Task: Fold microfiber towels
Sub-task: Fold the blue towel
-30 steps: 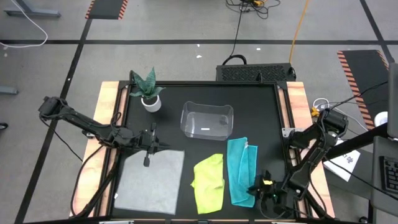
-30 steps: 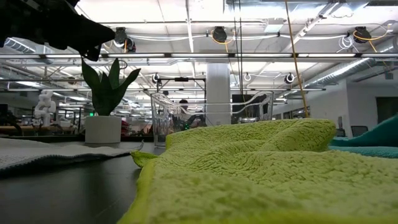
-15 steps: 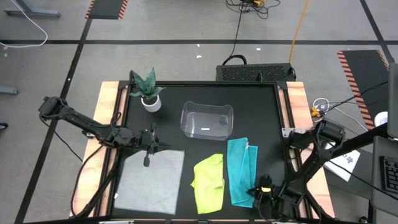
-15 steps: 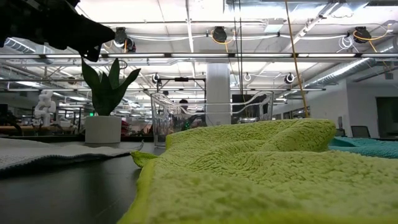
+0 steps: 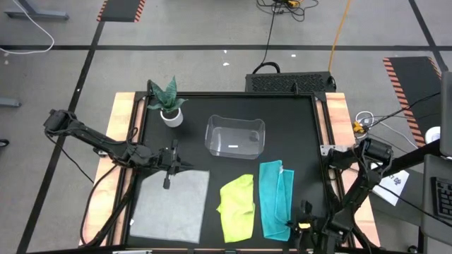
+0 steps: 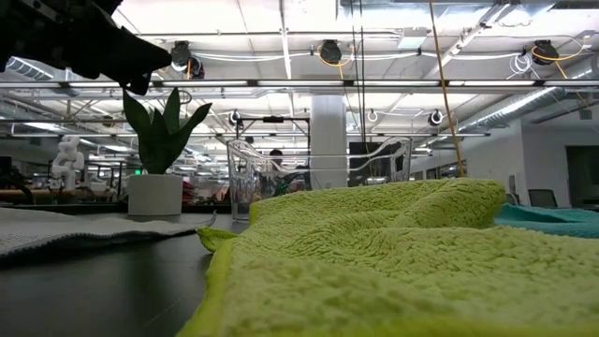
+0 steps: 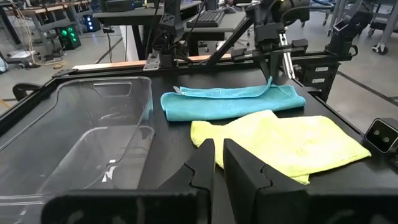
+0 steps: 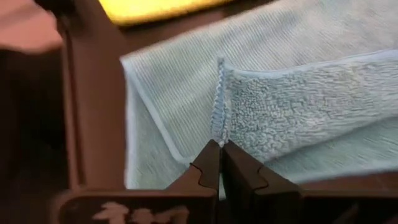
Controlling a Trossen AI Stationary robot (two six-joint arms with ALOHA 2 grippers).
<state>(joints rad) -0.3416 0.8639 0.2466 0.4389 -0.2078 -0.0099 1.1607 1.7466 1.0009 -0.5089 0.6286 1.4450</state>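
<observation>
The teal towel (image 5: 277,197) lies near the front right of the worktop (image 5: 296,134), doubled lengthwise into a long strip. The right gripper (image 5: 305,225) sits at its near corner with its jaws pinched shut on the top layer's hemmed edge, so I'd judge this towel is mid-fold, with at least one more fold to go.

Just beside it on its left, the yellow-green towel (image 5: 237,205) lies rumpled and loosely doubled, not squared up; it looks like it needs proper folding yet. Further left, the light grey towel (image 5: 170,205) is spread flat in a single layer, not started.

The left gripper (image 5: 167,181) hangs at that grey towel's far edge, jaws nearly closed and holding nothing that I can see.

By count: three towels, none finished as far as I can tell. One clear plastic bin (image 5: 235,135) stands behind the towels, mid-worktop, with nothing in it. One small potted plant (image 5: 168,103) sits at the far left corner. Two arms are at the worktop.
</observation>
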